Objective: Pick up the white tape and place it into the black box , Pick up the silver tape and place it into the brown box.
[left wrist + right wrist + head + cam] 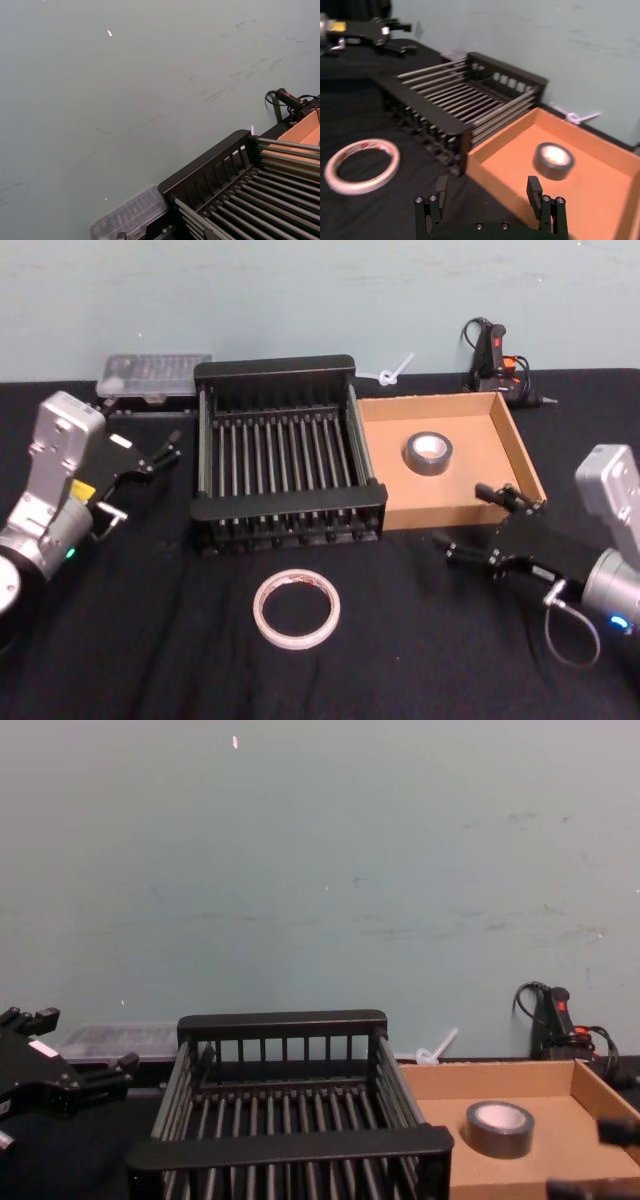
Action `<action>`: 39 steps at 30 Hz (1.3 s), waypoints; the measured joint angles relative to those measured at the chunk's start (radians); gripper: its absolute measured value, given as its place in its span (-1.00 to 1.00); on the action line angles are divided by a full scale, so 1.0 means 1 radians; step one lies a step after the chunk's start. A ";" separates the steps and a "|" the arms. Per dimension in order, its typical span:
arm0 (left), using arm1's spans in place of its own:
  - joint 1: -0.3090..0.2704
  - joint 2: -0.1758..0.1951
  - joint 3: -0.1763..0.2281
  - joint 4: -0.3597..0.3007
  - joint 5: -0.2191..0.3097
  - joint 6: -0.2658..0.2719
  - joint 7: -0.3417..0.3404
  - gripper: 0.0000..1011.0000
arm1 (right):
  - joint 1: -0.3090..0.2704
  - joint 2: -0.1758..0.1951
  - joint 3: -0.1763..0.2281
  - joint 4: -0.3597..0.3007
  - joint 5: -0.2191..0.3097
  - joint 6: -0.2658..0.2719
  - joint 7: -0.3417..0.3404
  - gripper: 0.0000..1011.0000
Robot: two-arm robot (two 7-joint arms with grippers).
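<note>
Head view gives us the white tape (296, 608) lying flat near the tabletop's front edge, hole upward, no long axis. We judge it light, stiff and thin, best pinched across its rim. The silver tape (428, 452) already sits in the brown box (520, 455); the black box (283, 510) is empty. Left gripper (158, 454) and right gripper (478, 523) hang released, holding nothing.

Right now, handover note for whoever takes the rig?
Left tool: open, empty, left of the black box.
Right tool: open, empty, at the near edge of the brown box.
Done: silver tape lies in the brown box.
Left: white tape lies flat on the table in front of the black box, which holds nothing; it goes in there.
</note>
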 joint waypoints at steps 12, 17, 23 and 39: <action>0.000 0.000 0.000 0.000 0.000 0.000 0.000 0.98 | 0.070 0.002 -0.116 0.052 -0.019 -0.019 0.072 0.98; 0.000 0.000 0.000 0.000 0.000 0.000 0.000 0.98 | 0.106 -0.010 -0.162 0.075 -0.030 -0.019 0.093 0.98; 0.000 0.000 0.000 0.000 0.000 0.000 0.000 0.98 | 0.156 -0.036 -0.211 0.111 -0.032 -0.006 0.114 0.98; 0.000 0.000 0.000 0.000 0.000 0.000 0.000 0.98 | 0.261 -0.102 -0.324 0.198 -0.034 -0.003 0.158 0.98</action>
